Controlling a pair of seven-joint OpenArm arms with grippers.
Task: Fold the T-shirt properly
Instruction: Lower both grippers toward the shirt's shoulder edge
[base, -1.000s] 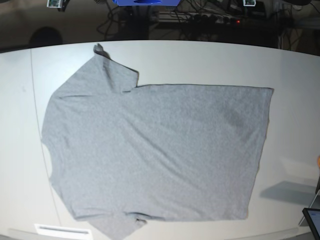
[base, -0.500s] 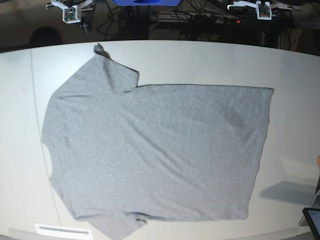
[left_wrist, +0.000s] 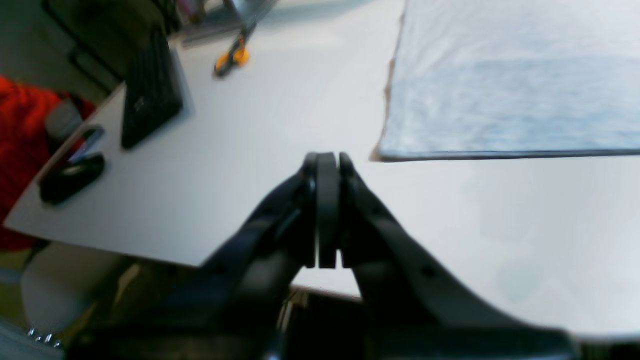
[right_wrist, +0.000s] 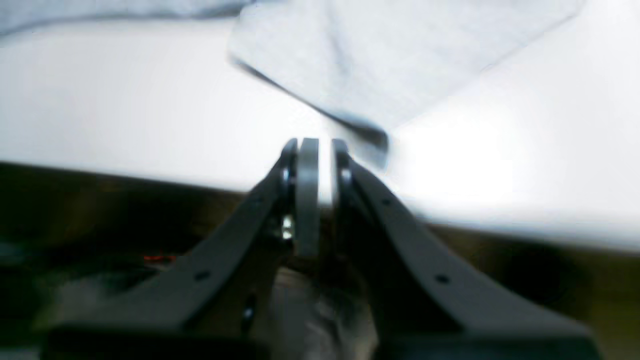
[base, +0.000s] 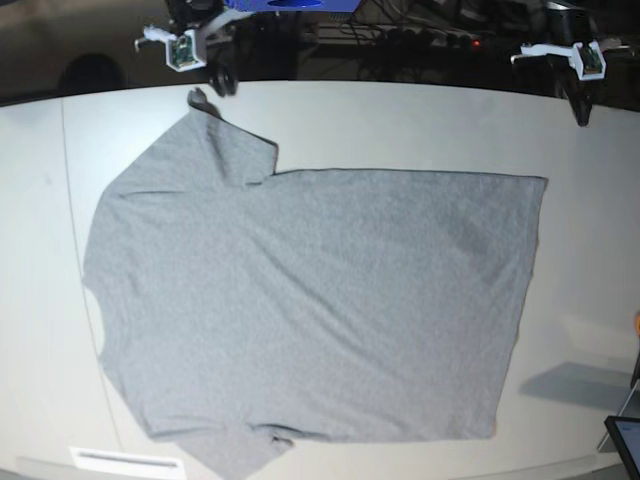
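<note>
The grey T-shirt (base: 310, 300) lies spread flat on the white table (base: 400, 120), plain side up, collar toward the left and hem toward the right. My right gripper (base: 222, 82) hovers at the table's far edge, just beside the tip of the far sleeve (right_wrist: 380, 60). In the right wrist view, that gripper (right_wrist: 320, 150) shows a narrow gap between its pads and holds nothing. My left gripper (base: 583, 108) hangs over the far right of the table, beyond the hem's far corner (left_wrist: 395, 150). In the left wrist view it (left_wrist: 327, 157) is shut and empty.
A black keyboard (left_wrist: 150, 95), an orange-handled tool (left_wrist: 232, 57) and a black mouse (left_wrist: 70, 172) lie on the table past the hem. A tablet's corner (base: 625, 440) shows at the near right, a white strip (base: 125, 460) at the near left. Cables run behind the table.
Both arms have come down from the top edge of the base view toward the table's far edge. The T-shirt has not moved.
</note>
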